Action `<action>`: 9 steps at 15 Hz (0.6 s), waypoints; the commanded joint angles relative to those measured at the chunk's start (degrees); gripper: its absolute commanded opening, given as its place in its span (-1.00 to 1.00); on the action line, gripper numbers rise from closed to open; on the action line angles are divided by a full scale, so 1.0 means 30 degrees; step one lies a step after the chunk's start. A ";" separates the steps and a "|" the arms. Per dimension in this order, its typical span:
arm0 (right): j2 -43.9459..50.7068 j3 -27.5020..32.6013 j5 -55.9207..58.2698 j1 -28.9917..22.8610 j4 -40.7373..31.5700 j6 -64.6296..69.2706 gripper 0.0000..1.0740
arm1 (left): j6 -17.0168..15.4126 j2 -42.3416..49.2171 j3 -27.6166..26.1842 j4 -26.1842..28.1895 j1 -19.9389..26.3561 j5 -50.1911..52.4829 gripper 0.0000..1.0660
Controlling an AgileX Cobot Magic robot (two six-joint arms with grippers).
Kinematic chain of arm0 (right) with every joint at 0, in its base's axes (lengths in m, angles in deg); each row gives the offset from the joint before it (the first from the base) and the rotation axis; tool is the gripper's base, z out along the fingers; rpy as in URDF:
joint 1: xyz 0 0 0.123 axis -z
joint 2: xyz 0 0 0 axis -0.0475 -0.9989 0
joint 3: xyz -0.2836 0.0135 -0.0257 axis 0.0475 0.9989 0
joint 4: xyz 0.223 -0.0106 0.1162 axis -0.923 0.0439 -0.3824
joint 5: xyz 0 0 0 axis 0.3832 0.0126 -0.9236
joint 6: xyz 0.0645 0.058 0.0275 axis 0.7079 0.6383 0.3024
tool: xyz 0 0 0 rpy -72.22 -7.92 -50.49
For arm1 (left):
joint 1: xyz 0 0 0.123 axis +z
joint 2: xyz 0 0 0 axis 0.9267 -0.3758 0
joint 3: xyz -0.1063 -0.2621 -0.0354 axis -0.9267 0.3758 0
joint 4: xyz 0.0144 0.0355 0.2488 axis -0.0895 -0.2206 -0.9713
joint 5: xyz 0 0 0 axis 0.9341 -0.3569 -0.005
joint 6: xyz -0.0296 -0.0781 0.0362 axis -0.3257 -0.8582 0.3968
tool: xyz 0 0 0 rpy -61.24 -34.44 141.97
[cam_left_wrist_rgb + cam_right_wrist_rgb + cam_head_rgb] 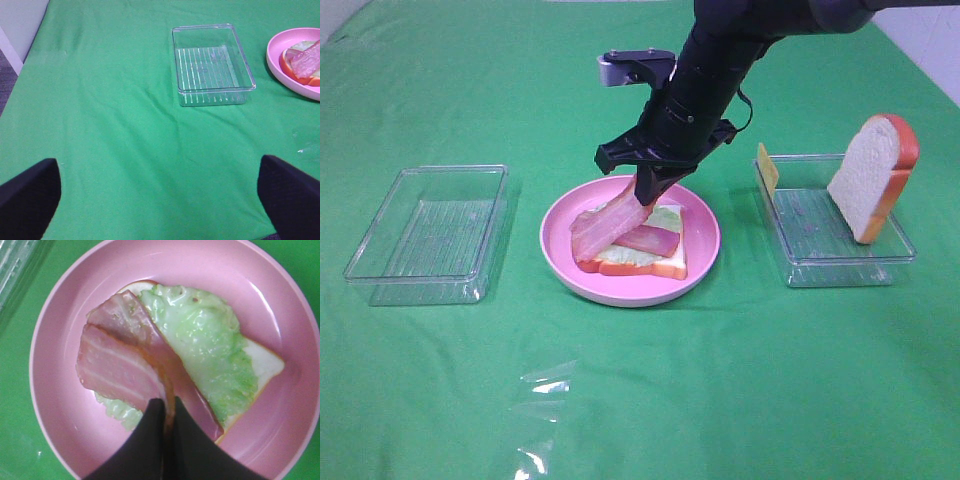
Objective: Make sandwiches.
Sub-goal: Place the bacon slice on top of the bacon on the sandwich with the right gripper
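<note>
Bacon (607, 224) is being pinched by the right gripper (645, 195) over the sandwich (658, 262); cheese (767, 168) and bread (870, 180) not yet added.

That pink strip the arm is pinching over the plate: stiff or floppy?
Probably floppy: the bacon strip sags from the right tool and its free end drapes onto the sandwich. Likely light too, since a pinch at one end holds it.

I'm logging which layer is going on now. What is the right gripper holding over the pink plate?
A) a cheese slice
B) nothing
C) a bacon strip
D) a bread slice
C: the right gripper is shut on one end of a pink bacon strip, whose free end is down on the open sandwich on the pink plate.
</note>
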 commanded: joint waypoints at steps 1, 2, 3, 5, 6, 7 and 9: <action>-0.0057 -0.0076 -0.0286 -0.0038 0.0783 0.0344 -1.00 | -0.0191 0.0325 0.0038 0.0000 -0.0076 0.0325 0.89; -0.0057 -0.0076 -0.0306 -0.0038 0.0802 0.0344 -1.00 | -0.0191 0.0325 0.0038 0.0000 -0.0076 0.0325 0.89; -0.0057 -0.0076 -0.0420 -0.0038 0.0802 0.0344 -1.00 | -0.0191 0.0325 0.0038 0.0000 -0.0076 0.0325 0.89; -0.0057 -0.0076 -0.0726 -0.0057 0.0802 0.0344 -1.00 | -0.0191 0.0325 0.0038 0.0000 -0.0076 0.0325 0.89; -0.0057 -0.0076 -0.0802 -0.0057 0.0802 0.0344 -1.00 | -0.0191 0.0325 0.0038 0.0000 -0.0076 0.0325 0.89; -0.0057 -0.0076 -0.0821 -0.0057 0.0802 0.0344 -1.00 | -0.0191 0.0325 0.0038 0.0000 -0.0076 0.0325 0.89; -0.0057 -0.0076 -0.0821 -0.0057 0.1070 0.0344 -0.81 | -0.0191 0.0325 0.0038 0.0000 -0.0076 0.0325 0.89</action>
